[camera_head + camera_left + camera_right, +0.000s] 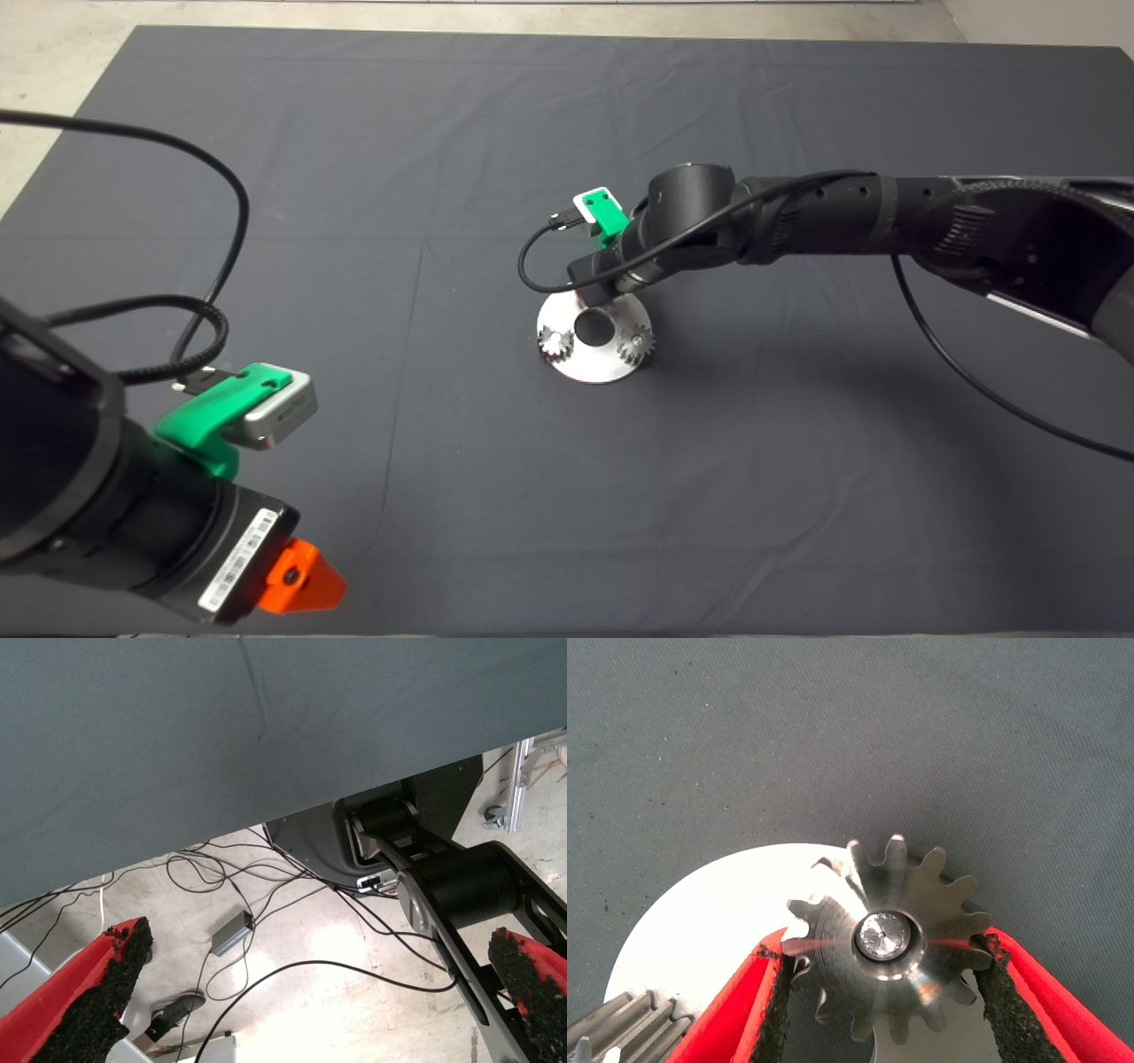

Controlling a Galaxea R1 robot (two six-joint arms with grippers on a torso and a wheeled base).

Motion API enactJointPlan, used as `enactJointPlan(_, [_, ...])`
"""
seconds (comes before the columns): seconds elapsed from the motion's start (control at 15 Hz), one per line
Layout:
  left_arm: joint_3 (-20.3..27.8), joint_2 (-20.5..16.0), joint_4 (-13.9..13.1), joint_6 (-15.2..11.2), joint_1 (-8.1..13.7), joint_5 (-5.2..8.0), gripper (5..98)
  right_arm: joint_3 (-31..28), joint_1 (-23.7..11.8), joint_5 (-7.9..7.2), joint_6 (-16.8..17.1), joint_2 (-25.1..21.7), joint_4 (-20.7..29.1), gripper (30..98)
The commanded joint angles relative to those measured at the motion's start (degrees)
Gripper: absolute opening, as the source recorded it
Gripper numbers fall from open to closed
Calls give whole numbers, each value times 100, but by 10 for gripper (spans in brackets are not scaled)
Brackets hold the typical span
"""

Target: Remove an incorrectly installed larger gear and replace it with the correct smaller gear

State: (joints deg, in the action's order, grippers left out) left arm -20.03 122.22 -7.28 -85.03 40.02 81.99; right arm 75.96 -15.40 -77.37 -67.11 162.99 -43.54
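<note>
Dark mat (pixel 354 372): 1 disc (pixel 592 365), 2 small gears (pixel 555 343); right fingers (pixel 775 1010) clamp larger gear (pixel 890 939); left fingers (pixel 111 979) wide, empty.

1. Larger gear (pixel 886 943): silver-grey steel, long pointed teeth. Sits flat on a bright pin at its centre, at the disc's 12 o'clock edge. Red fingers' black pads touch its teeth at opposite flanks.
2. Smaller dark-grey gear: cannot tell where it lies.
</note>
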Motion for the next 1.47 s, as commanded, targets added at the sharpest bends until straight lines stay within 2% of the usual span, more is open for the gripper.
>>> enactJointPlan(0.0, [62,-9,-54,4,72,-17,977,5,-131,-32,-30,-25,-224,514])
enactJointPlan(0.8, [71,-9,-54,4,73,-17,977,-91,-157,-41,-4,-16,-286,473])
enactJointPlan(1.07, [71,-9,-54,4,76,-17,977,-144,-183,-85,-39,-25,-286,466])
enactJointPlan(1.4, [71,-9,-54,4,76,-17,977,-382,-412,-102,-57,-16,-277,465])
